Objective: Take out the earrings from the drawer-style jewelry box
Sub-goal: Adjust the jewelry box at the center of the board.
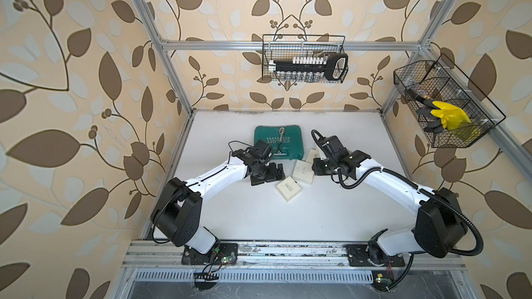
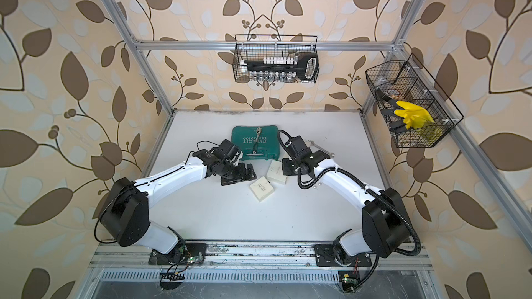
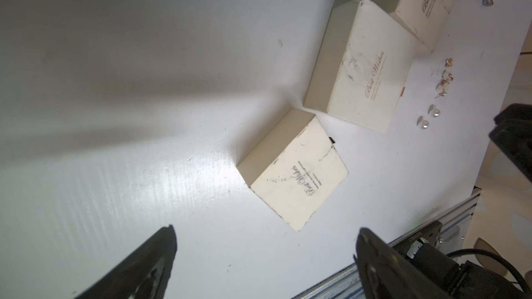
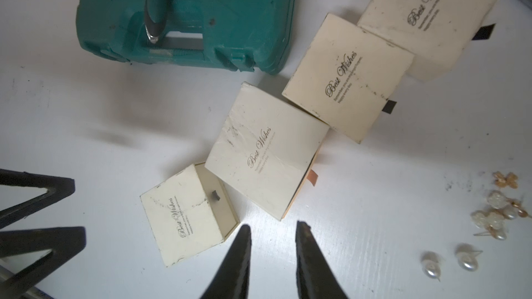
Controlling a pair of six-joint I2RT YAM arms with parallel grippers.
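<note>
Right wrist view: we're seeing the earrings (image 4: pixel 467 261) lying loose on the bench (image 4: pixel 86 145), outside the boxes, off to one side of the right gripper (image 4: pixel 273 225) and not touching it. That gripper is hanging partly open, gripping nothing, just beside the smallest cream box (image 4: pixel 184 214), whose drawer is shut. The left gripper (image 3: pixel 266 230) is gaping wide, empty too.

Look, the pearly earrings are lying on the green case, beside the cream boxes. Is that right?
Not quite. The earrings lie on the bare white table, not on the green case; only the wrench rests there. They are beside the cream boxes, as the right wrist view shows.
</note>
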